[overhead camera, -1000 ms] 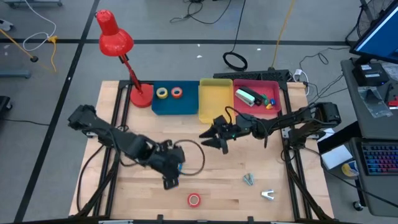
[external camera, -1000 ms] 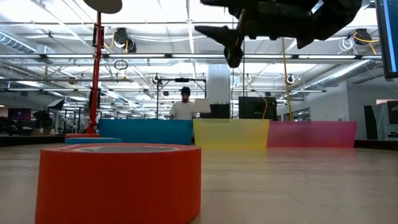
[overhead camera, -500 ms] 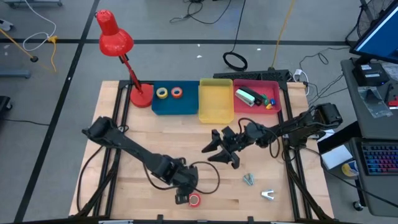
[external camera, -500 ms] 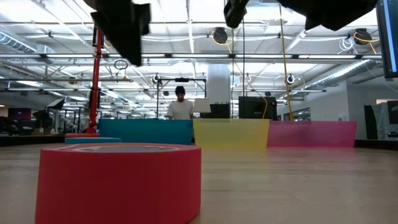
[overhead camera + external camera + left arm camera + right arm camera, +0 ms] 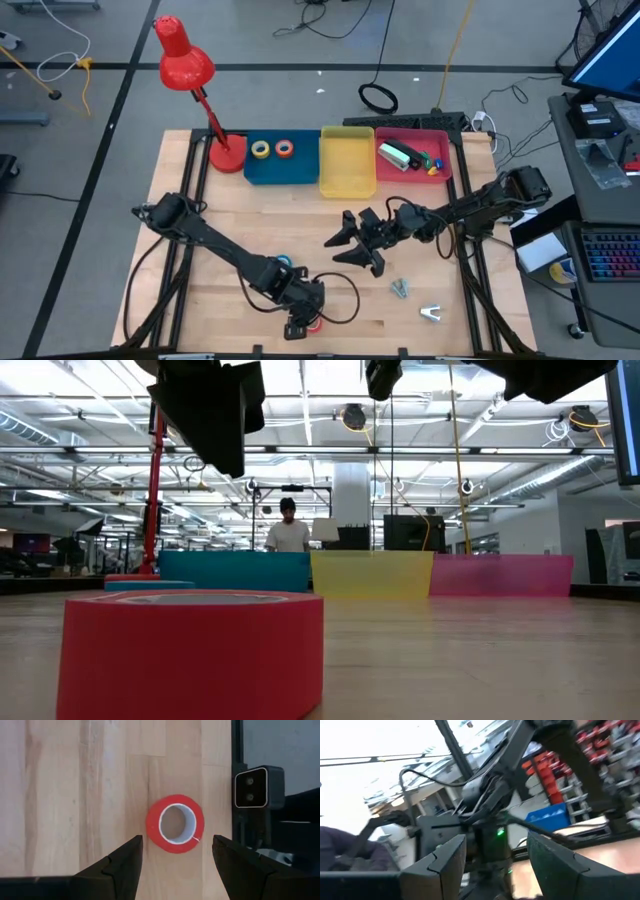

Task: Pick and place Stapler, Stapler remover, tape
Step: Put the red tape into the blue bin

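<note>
The red tape roll (image 5: 175, 824) lies flat on the wood near the table's near edge and fills the low view's foreground (image 5: 190, 650). My left gripper (image 5: 176, 845) hangs open just above it (image 5: 300, 322), one finger on each side, touching nothing. My right gripper (image 5: 350, 245) hovers open over mid-table, its fingers pointing toward the table's left. The yellow (image 5: 261, 149) and orange (image 5: 285, 149) tape rolls lie in the blue tray. A blue bit (image 5: 283, 262) shows beside my left arm. A green and white object (image 5: 397, 154) lies in the pink tray.
The blue (image 5: 300, 170), yellow (image 5: 347, 163) and pink (image 5: 440, 170) trays line the far edge. A red desk lamp (image 5: 185, 65) stands at the far left. Small metal pieces (image 5: 400, 288) (image 5: 431, 313) lie near the right near corner. The low camera (image 5: 257, 787) sits just on the near side of the tape.
My left gripper has swung from mid-table toward the near edge and rightward, ending over the red tape, still open. My right gripper has moved from near the yellow tray a short way toward the near edge.
</note>
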Available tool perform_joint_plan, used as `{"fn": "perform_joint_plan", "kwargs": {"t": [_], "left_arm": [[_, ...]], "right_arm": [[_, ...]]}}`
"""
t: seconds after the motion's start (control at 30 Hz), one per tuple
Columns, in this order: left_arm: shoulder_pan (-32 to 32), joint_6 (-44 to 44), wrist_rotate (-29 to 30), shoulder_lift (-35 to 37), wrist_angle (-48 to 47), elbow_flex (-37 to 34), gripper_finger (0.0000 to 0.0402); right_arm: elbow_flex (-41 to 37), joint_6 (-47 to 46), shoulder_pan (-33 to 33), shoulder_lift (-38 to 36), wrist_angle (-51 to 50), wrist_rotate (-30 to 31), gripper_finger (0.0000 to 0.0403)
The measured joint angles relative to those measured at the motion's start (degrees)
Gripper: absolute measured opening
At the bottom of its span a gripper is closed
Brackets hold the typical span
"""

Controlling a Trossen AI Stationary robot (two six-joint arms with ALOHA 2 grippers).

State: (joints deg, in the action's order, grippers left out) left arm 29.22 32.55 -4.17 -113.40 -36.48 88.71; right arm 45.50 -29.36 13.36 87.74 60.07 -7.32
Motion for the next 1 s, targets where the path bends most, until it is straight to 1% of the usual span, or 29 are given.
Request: {"fn": "perform_joint_plan", "kwargs": {"t": [0.07, 0.17, 0.23, 0.4, 0.47, 0.6, 0.77, 0.93, 1.0], "left_arm": [[0.16, -0.52, 0.7, -0.05, 0.01, 0.0, 0.0239], [0.26, -0.49, 1.23, -1.45, 0.55, 0.02, 0.0239], [0.42, -0.51, 0.86, -2.85, 0.67, -0.02, 0.0239], [0.53, -0.49, -0.84, -4.88, 5.22, -0.02, 0.0239], [0.46, -0.51, -0.64, -5.05, 5.67, -0.02, 0.0239], [-0.13, -0.54, 2.24, -4.83, 4.98, 0.0, 0.0239], [-0.82, -0.54, 2.31, -4.89, 4.67, -0.02, 0.0239], [-1.08, -0.13, 2.03, -4.87, 2.78, -0.02, 0.0239], [-1.15, 0.89, 0.34, -5.27, 2.07, -0.01, 0.0239]], "right_arm": [[0.0, 1.25, 0.05, -0.35, -0.08, 1.5, 0.0201], [0.0, 3.35, 0.05, -1.61, -0.3, 1.76, 0.0201], [0.0, 5.26, 0.05, -2.79, -0.2, 1.78, 0.0201], [-0.02, 10.26, 0.67, -7.82, -1.48, 2.02, 0.0201], [-0.02, 11.73, 1.69, -10.15, -3.98, 3.56, 0.0201], [-0.02, 14.35, 4.88, -13.87, -9.84, 8.79, 0.0201], [-0.02, 16.33, 8.92, -16.07, -14.38, 14.96, 0.0201], [-0.02, 17.81, 11.12, -16.13, -15.59, 18.05, 0.0201], [-0.02, 18.1, 11.49, -16.13, -16.15, 18.03, 0.0201]]}}
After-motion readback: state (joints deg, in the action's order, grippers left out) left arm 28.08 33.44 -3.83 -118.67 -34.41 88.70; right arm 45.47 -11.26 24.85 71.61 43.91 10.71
